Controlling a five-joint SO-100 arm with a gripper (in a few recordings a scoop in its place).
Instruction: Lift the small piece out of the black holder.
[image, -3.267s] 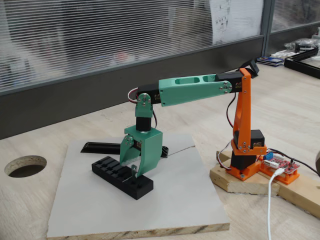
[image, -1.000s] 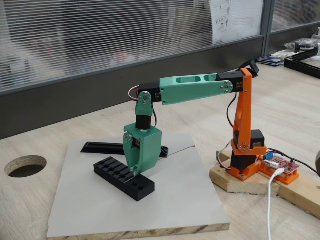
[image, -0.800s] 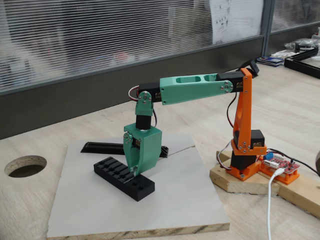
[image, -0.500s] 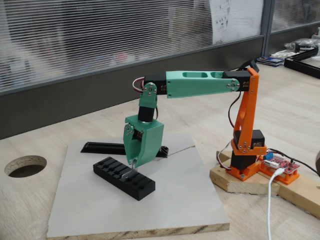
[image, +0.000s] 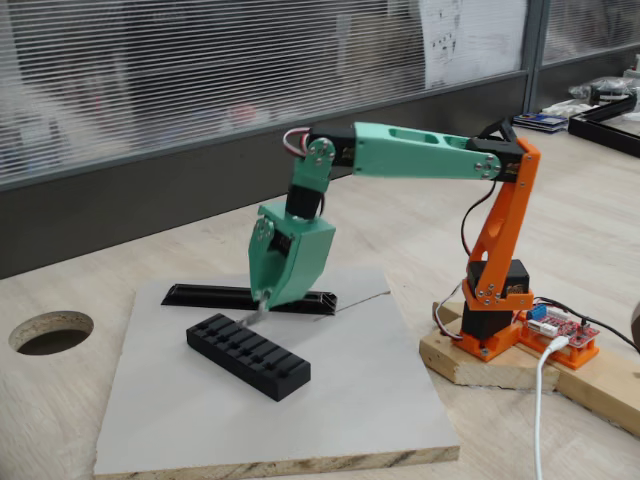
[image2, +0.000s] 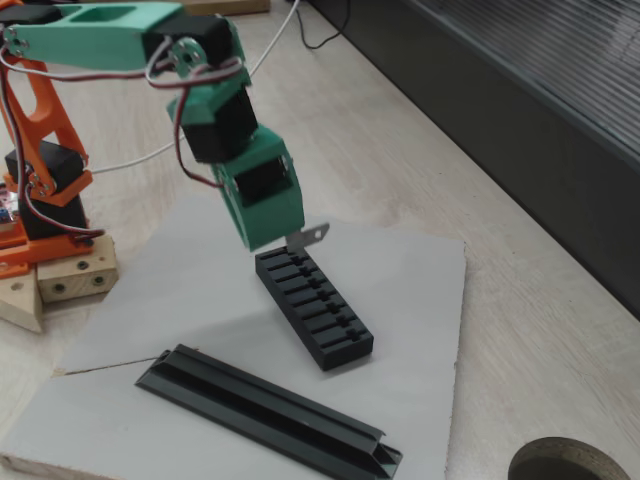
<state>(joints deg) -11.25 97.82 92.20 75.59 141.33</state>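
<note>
The black holder (image: 248, 355) (image2: 315, 310), a slotted matte block, lies on the grey board (image: 350, 400) (image2: 410, 270). My green gripper (image: 265, 300) (image2: 290, 240) hangs tilted just above the holder's end, clear of it. It is shut on the small piece (image: 255, 313) (image2: 310, 236), a thin grey metal tab. The tab sticks out sideways from the fingertips and is apart from the slots below.
A long thin black rail (image: 215, 297) (image2: 270, 412) lies on the board beyond the holder. The arm's orange base stands on a wooden block (image: 480, 360) (image2: 60, 285) beside a red circuit board (image: 560, 330). A round hole (image: 50, 332) (image2: 570, 465) opens in the table.
The gripper was open over the holder, then shut down on the small piece. Since then the arm has risen, carrying the small piece up out of its slot.
</note>
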